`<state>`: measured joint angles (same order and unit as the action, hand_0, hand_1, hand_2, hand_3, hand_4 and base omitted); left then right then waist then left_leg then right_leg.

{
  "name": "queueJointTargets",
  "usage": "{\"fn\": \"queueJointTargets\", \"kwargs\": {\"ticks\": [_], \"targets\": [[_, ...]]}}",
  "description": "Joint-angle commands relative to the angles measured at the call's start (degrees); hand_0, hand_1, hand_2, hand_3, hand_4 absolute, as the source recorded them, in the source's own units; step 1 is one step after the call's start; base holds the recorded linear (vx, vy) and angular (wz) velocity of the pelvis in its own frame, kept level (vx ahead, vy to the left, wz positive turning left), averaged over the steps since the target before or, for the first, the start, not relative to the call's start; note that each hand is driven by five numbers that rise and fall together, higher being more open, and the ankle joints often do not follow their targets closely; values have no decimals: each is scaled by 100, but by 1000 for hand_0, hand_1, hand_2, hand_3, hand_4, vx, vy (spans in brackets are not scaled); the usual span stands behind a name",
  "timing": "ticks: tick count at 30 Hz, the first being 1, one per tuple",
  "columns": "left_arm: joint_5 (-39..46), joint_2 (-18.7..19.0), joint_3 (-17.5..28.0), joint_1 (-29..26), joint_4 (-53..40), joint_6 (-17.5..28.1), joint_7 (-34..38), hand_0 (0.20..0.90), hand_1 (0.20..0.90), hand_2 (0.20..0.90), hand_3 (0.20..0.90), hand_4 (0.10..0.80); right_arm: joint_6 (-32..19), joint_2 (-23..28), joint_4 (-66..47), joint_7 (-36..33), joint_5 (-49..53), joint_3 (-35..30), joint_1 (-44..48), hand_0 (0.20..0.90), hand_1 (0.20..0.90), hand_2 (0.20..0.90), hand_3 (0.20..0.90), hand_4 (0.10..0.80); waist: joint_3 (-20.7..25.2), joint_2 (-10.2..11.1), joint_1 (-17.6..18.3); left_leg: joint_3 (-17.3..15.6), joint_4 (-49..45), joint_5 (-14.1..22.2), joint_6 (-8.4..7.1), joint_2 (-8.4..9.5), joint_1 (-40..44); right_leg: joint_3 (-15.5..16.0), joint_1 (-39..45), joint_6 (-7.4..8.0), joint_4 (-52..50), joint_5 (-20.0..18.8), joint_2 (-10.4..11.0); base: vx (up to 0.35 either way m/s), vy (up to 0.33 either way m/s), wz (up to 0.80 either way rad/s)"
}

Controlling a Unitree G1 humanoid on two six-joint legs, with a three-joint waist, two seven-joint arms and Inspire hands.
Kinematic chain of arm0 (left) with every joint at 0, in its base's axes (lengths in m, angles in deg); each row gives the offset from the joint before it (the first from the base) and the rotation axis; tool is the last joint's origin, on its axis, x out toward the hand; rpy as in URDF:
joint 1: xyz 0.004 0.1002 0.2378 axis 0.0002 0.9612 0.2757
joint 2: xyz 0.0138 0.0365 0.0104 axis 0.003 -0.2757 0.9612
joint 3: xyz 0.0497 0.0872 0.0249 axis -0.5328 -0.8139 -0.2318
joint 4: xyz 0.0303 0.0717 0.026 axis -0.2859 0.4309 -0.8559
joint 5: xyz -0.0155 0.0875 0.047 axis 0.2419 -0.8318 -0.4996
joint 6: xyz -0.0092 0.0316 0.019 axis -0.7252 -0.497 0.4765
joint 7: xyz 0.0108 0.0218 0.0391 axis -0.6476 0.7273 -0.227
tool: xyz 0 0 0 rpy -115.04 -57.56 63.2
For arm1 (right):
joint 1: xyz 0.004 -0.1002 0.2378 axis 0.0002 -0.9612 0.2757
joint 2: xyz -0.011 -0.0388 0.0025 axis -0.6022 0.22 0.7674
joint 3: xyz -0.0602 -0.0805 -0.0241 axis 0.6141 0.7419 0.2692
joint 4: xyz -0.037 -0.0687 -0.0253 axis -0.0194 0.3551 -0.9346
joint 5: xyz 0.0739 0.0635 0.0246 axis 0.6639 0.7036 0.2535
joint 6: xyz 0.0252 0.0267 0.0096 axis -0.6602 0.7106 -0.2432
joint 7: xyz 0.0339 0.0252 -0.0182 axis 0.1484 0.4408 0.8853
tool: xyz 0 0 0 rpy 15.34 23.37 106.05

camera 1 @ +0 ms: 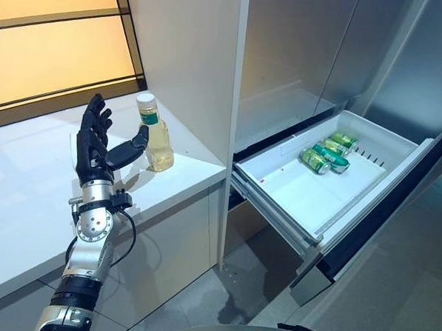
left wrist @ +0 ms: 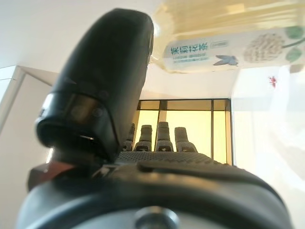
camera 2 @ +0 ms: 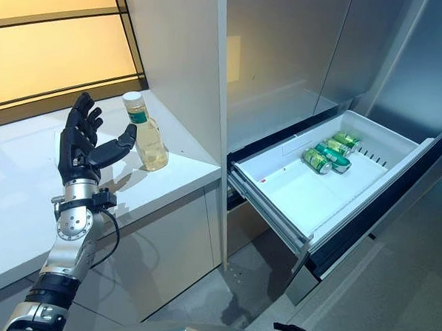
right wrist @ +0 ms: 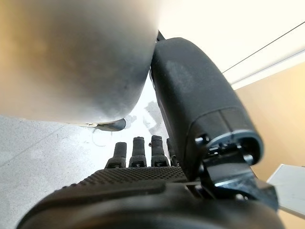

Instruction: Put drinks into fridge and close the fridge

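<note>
Left eye view, near to far. Left robot hand (camera 1: pixel 96 148) raised over white bench (camera 1: pixel 26 200), fingers straight, thumb spread toward bottle (camera 1: pixel 156 132); relaxed, grasping nothing. Bottle upright on bench, just beside thumb tip; contact not confirmed, thumb close against label in left wrist view. Pale yellow liquid, white cap, green-printed label. Not yet picked up.

Right robot hand (right wrist: pixel 157 157) seen only in right wrist view: fingers extended, thumb out, empty, pointing down toward grey floor.

Progress, judged: partway. Fridge drawer (camera 1: pixel 279 194) pulled fully out, to the right of bench and lower. Green cans (camera 1: pixel 327 152) lying on their sides in far part of drawer, close together; near part of drawer bare. Remaining: grasp bottle, carry to drawer, set down, push drawer shut.

Obstacles: white cabinet panel (camera 1: pixel 189 67) standing between bench and drawer, just behind bottle; transfer probably has to clear its front edge. Orange-lit window (camera 1: pixel 57 46) beyond bench.
</note>
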<state>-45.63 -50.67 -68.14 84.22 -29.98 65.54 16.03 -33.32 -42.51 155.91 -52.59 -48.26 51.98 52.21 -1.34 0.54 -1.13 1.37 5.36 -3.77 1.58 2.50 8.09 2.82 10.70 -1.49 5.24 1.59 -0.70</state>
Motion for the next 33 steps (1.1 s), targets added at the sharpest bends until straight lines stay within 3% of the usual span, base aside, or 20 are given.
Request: {"fn": "queueJointTargets", "kwargs": {"ticks": [1, 14, 23, 33], "targets": [[-38, 154, 247, -365, -100, 451, -101, 900, 900, 900, 900, 800, 1, -23, 130, 170, -184, 54, 31, 900, 900, 900, 900, 800, 75, -29, 89, -83, -36, 615, 83, 59, 210, 181, -159, 190, -325, 13, 2, 0, 0, 0], [38, 258, 137, -549, 55, 481, -410, 900, 900, 900, 900, 800, 32, 6, 94, 209, -214, 89, -19, 900, 900, 900, 900, 800, 80, -56, 192, -163, -36, 632, 83, 47, 262, 136, -145, 213, -358, 28, 2, 2, 0, 0], [18, 249, 182, -734, -172, 853, -108, 900, 900, 900, 900, 800, 34, -44, 45, 137, -205, 127, -74, 900, 900, 900, 900, 800, 85, -60, 269, -208, -36, 649, 95, 43, 279, 74, -157, 220, -372, 30, -4, 9, -4, -3], [-27, 254, 119, -886, -367, 848, -39, 900, 900, 900, 900, 800, -4, -80, 92, 122, -195, 148, -78, 900, 900, 900, 900, 800, 119, -70, 301, -211, -36, 658, 94, 41, 288, 57, -162, 222, -374, 28, -10, 1, -1, -1]]}}
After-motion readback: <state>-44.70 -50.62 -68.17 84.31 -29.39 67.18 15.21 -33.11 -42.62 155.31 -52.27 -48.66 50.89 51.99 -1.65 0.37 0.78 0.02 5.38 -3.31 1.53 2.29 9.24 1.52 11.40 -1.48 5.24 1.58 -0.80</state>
